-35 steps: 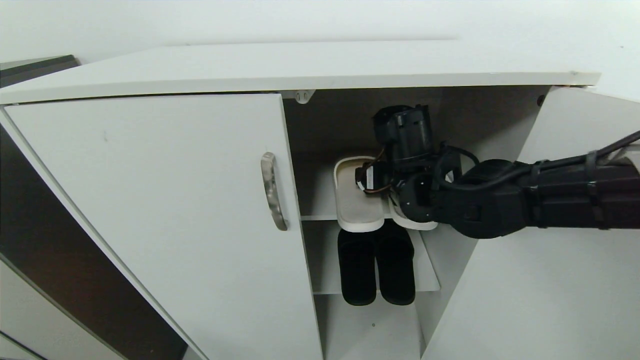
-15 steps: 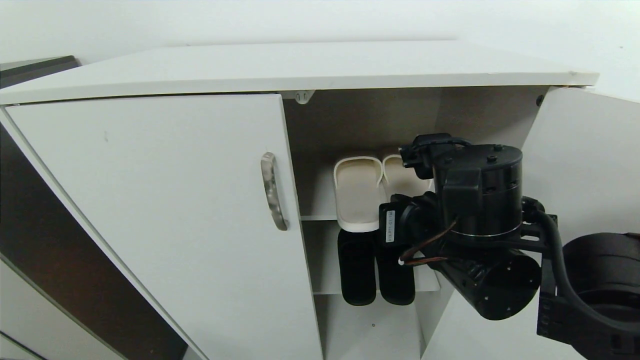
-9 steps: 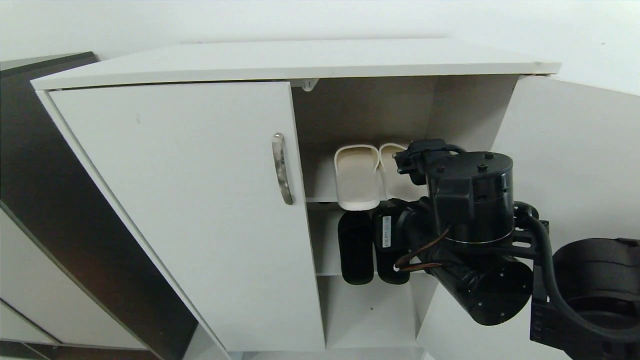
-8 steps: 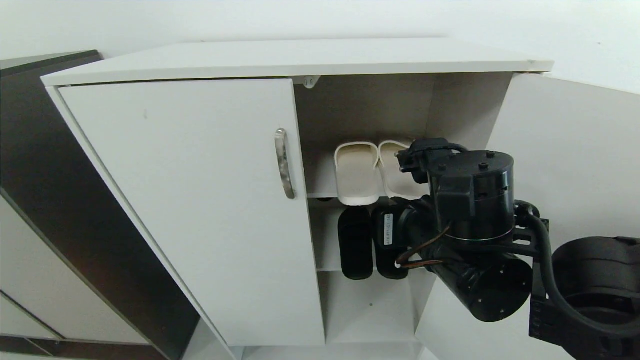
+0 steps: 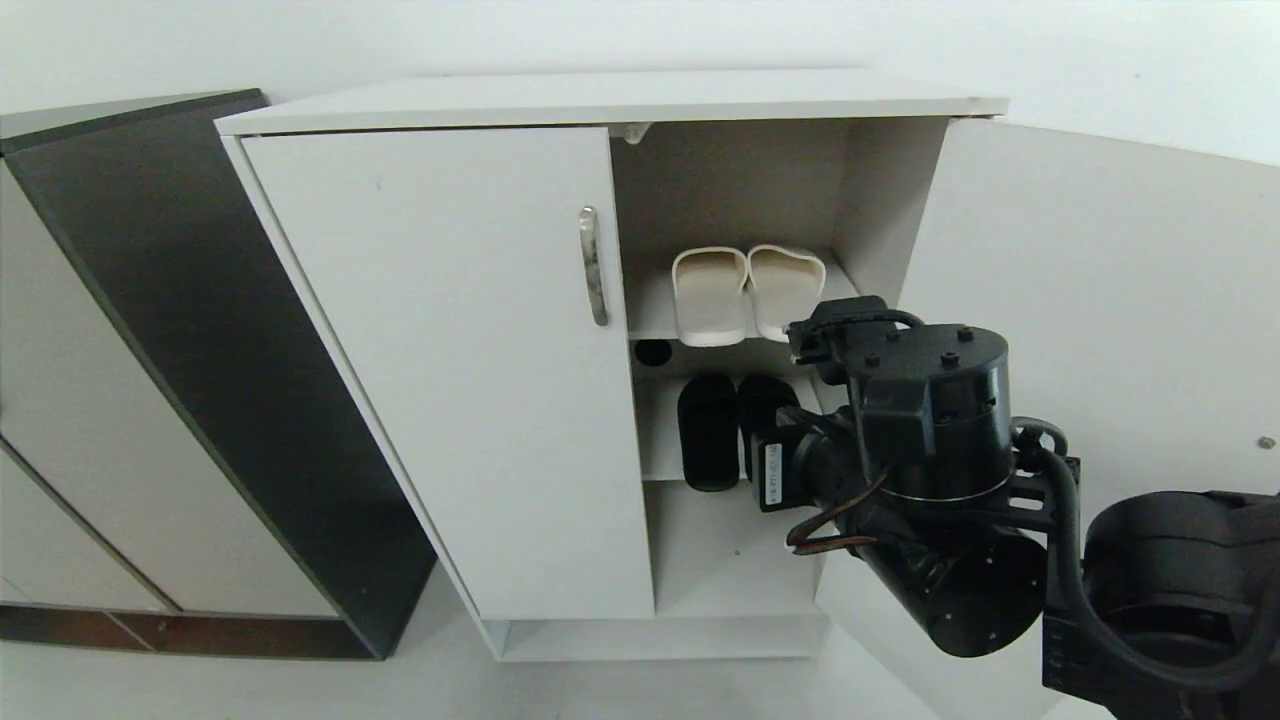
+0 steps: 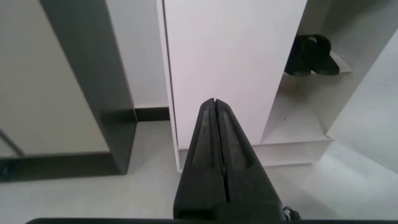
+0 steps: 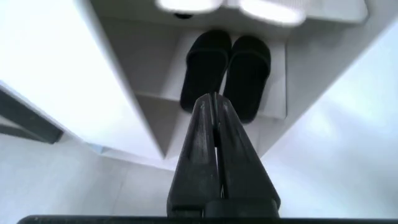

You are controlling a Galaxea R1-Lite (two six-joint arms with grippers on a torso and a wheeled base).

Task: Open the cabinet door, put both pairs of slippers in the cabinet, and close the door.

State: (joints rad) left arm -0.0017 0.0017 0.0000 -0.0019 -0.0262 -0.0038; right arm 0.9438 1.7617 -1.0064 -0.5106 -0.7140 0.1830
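- Right gripper, fingers pressed together, hangs before the open cabinet, facing the black slippers on the middle shelf;
- white slippers sit side by side on the shelf above;
- right door stands wide open;
- left gripper, likewise pressed together, points toward the shut left door.

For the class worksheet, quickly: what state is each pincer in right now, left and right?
Left pincer: closed, fingers pressed together, holding nothing.
Right pincer: closed, fingers pressed together, holding nothing.
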